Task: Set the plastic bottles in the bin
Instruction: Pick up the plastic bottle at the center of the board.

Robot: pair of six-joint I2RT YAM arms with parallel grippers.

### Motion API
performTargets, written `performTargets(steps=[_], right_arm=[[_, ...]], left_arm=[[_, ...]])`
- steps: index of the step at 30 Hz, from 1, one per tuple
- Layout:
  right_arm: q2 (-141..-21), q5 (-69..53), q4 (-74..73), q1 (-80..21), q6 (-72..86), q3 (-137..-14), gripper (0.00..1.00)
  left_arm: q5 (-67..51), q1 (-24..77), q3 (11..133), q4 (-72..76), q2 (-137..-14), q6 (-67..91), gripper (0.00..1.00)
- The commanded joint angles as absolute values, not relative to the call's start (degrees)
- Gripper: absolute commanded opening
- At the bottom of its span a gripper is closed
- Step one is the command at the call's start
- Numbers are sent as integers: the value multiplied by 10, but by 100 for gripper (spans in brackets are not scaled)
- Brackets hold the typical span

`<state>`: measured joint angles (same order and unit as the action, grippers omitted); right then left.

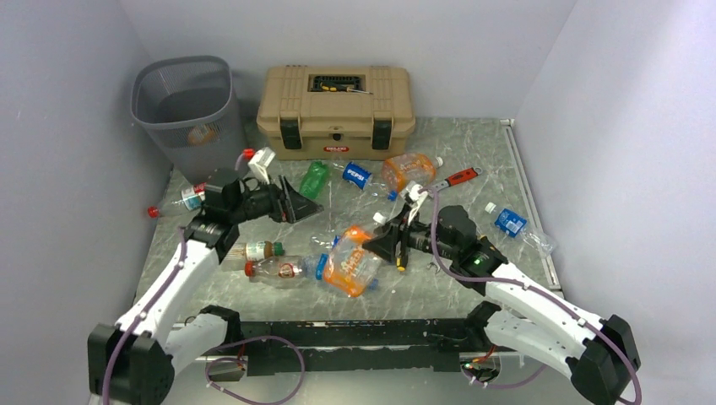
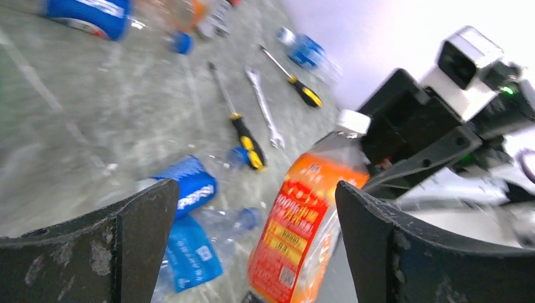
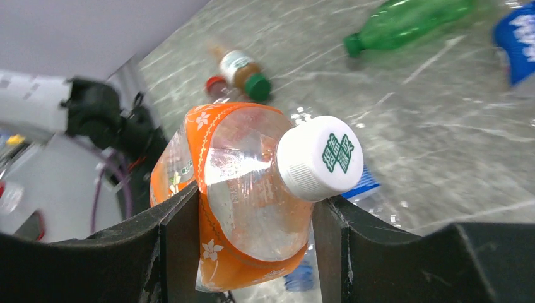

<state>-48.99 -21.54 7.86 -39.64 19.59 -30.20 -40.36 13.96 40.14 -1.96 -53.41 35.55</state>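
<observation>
My right gripper (image 1: 382,246) (image 3: 252,218) is shut on a crushed clear bottle with an orange label (image 1: 353,263) (image 3: 243,189), gripping it just below its white cap (image 3: 318,158). My left gripper (image 1: 306,203) (image 2: 255,208) stands open and empty, facing that bottle (image 2: 303,227) across a gap. Several more plastic bottles lie on the table: a green one (image 1: 314,178), a Pepsi one (image 1: 359,175), an orange-tinted one (image 1: 411,170), a blue-labelled one (image 1: 513,223) and a red-capped one (image 1: 282,269). The grey mesh bin (image 1: 181,105) stands at the far left corner with a bottle inside.
A tan toolbox (image 1: 335,110) stands at the back beside the bin. A red-handled tool (image 1: 460,178) lies right of the orange-tinted bottle. Screwdrivers (image 2: 246,136) and a wrench (image 2: 265,107) lie among the bottles. Walls close in the table on the left, right and back.
</observation>
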Motion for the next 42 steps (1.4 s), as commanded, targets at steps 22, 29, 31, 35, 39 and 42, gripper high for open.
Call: performTargets(steps=[22,29,31,35,39,42], right_arm=[[-576,-387,219,-409,175,-363,39],[-577,-383,204,-409,161,-391,39],[-580,-385,200,-409,158,-401,39],[-586,-395,204,-409,164,-408,39],[-588,-402,209,-409,179,-407,57],[-583,-400,209,-409,198,-407,81]], left_arm=[[-550,274,496,-141,-621,207,99],[-549,292,497,-149,-624,203,99],[-551,295,499,-153,-625,200,97],[-566,297,498,-144,-626,204,82],[-564,297,497,-135,-617,207,65],[-560,297,491,-119,-603,212,50]])
